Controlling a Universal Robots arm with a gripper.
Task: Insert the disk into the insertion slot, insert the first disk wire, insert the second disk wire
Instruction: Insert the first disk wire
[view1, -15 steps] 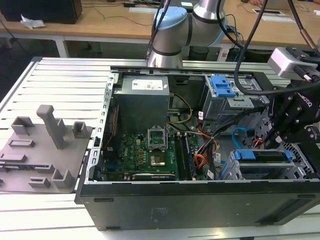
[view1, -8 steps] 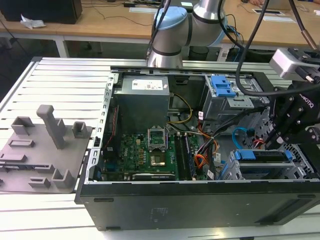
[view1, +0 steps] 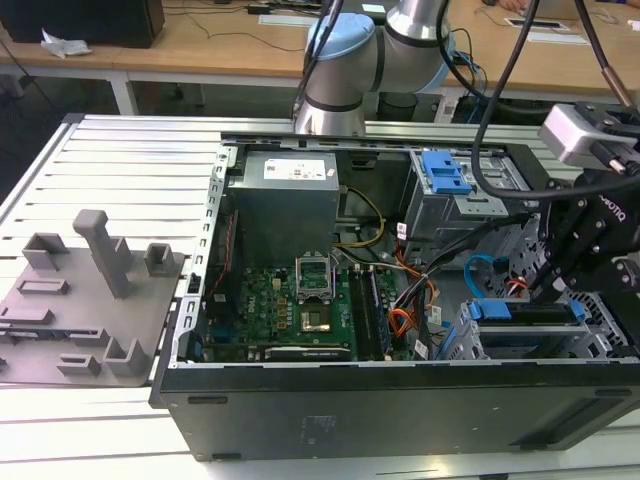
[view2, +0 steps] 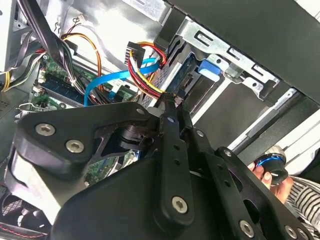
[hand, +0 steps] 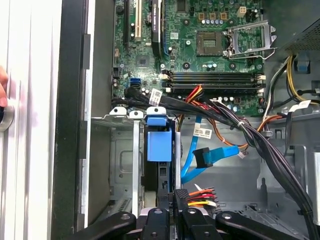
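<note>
- At the open computer case's (view1: 400, 400) corner on the exterior view's right, the arm's gripper (view1: 540, 285) reaches down beside the slot (view1: 605, 335), a perforated metal cage.
- The disk (view1: 525, 312) already sits inside the slot, its blue carrier showing at the cage's open top in the exterior view. In the first wrist view the carrier lies between the cage walls, just ahead of the fingertips.
- The fingers (hand: 167, 202) are clamped on the first wire (hand: 202, 196), a bundle of red, yellow and black leads. Its end is pinched between the tips in both wrist views, and the leads fan out beside them.
- In the second wrist view the pinched end is close to the disk's rear edge. Whether it touches cannot be told.
- The second wire (hand: 220, 154), flat and light blue, hangs loose inside the case beside the disk, its dark connector free and apart from the disk.
- A green motherboard (hand: 200, 30) lies beyond the slot.
- A grey bay with a blue latch (view1: 445, 175) stands farther back in the case.
- A person's hand (view2: 272, 182) holds a blue-ringed knob (view2: 270, 164) outside the case wall.
- A grey fixture plate (view1: 80, 310) with upright blocks rests on the table at the exterior view's left, well apart from the gripper.
</note>
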